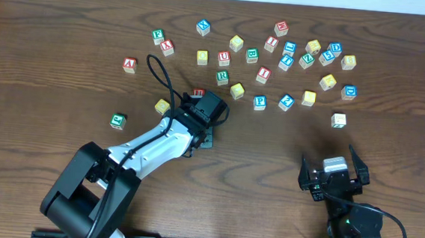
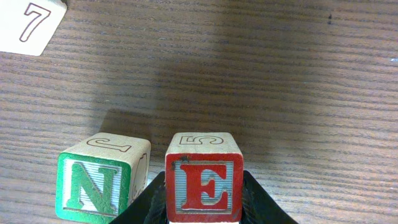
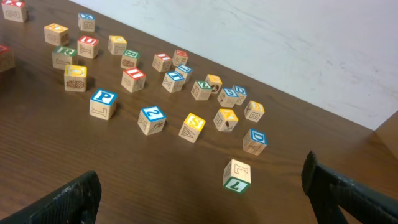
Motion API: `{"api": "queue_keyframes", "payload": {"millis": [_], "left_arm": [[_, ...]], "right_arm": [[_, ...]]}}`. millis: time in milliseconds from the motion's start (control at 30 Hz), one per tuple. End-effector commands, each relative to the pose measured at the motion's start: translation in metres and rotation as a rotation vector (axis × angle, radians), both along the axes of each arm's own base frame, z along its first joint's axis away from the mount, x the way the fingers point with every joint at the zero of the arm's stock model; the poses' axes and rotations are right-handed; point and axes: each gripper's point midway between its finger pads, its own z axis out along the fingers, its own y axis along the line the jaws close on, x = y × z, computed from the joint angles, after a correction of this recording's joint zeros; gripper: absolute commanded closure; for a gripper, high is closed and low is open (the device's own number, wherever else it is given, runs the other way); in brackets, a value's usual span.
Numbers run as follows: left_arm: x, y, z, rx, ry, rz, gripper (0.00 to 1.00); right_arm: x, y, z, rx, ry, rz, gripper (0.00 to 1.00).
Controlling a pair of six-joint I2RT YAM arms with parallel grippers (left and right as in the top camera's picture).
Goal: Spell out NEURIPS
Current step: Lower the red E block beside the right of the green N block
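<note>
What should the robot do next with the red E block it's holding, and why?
Probably open the left jaws and let go. They are closed on the red E cube, which stands upright just beside the green N cube, a narrow gap between them, fronts roughly level. E looks placed, though whether it rests on the table is hard to tell.

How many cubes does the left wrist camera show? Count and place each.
3. Red E cube, bottom centre, gripped by the left tool; green N cube beside it on the left; 7 cube cut off at the top-left corner. Others may lie out of frame.
</note>
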Motion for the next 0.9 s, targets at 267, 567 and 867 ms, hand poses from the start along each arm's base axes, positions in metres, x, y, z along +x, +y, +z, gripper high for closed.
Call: {"api": "queue_keyframes", "payload": {"millis": [267,567,867], "left_arm": [[-0.0187,0.0132,-0.0193,0.067,0.090,0.003,0.92],[-0.0220,0.0148,-0.0199,0.072,0.104,0.004,0.92],[-0.0217,0.0148,-0.0199,0.072,0.103,0.004,0.87]], "right_arm": [[0.0001,-0.0028,-0.0002,0.013,0.000,-0.014,0.01],[0.0001,-0.0028,-0.0002,0.013,0.000,-0.014,0.01],[0.0001,-0.0028,-0.0002,0.013,0.000,-0.014,0.01]]}}
